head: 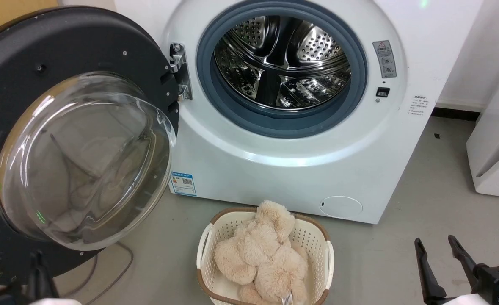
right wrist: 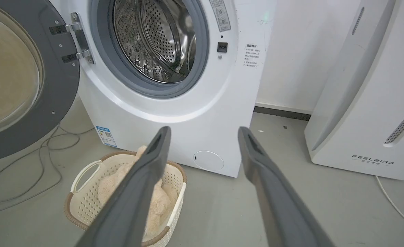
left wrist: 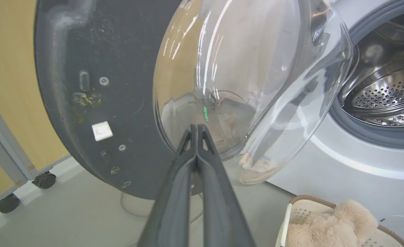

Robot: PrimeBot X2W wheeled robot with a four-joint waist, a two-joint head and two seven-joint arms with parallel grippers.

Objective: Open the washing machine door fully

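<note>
At the far left, a yellow panel (left wrist: 6,68) stands on dark casters. Just right of it the washing machine door (head: 80,156) stands wide open on its hinge (head: 179,72), the dark grey inner rim and bulging glass bowl facing the near side. The left gripper (left wrist: 196,128) sits low in front of the door's lower edge, its 2 fingers pressed together with nothing between them. Whether the tips touch the glass I cannot tell. A thin cable (head: 120,262) loops on the floor beneath the door.

Right of the hinge, the washing machine (head: 300,169) shows its steel drum (head: 281,63) inside a grey rubber ring (head: 215,97). Near its front on the floor, a white basket (head: 205,254) holds a beige plush toy (head: 262,254).

Further right, the right gripper (head: 435,240) hangs over bare floor, well apart from the machine, its 2 fingers spread wide and holding nothing. At the far right stands a white FEELBIRD appliance (right wrist: 366,103).
</note>
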